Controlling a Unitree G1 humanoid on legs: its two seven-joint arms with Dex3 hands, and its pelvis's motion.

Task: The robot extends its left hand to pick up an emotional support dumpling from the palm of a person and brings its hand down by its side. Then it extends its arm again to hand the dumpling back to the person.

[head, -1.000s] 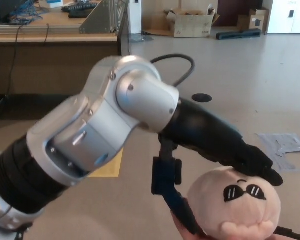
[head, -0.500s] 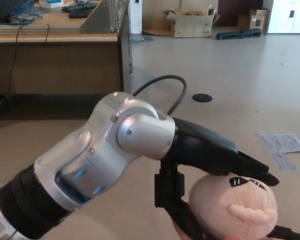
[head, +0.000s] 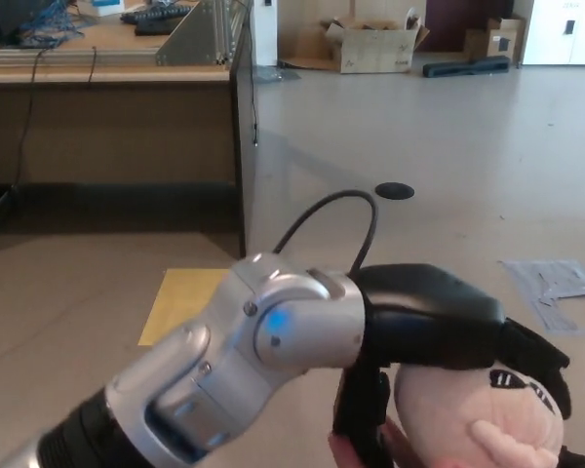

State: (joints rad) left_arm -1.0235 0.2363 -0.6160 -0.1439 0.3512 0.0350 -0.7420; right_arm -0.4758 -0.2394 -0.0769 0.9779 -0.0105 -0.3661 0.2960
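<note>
The emotional support dumpling (head: 468,424) is a peach plush ball with a sunglasses face, low at the bottom right of the head view. My left hand (head: 439,336) lies over its top, black fingers (head: 536,356) curled down its far side and thumb (head: 361,414) standing off its near side, so the hand is not fully shut on it. My silver left forearm (head: 224,380) reaches in from the bottom left. A person's fingertips (head: 343,447) show just under the dumpling at the bottom edge. The dumpling's underside is cut off by the picture edge.
A wooden desk (head: 107,107) stands at the upper left with a metal frame on it. On the floor lie a yellow sheet (head: 180,297), a round black floor socket (head: 394,190) and a clear plastic sheet (head: 556,288). Cardboard boxes (head: 370,44) sit far back.
My left arm has dropped lower in the picture and the hand has partly closed down over the dumpling's top. The dumpling has tipped, so its face now points right.
</note>
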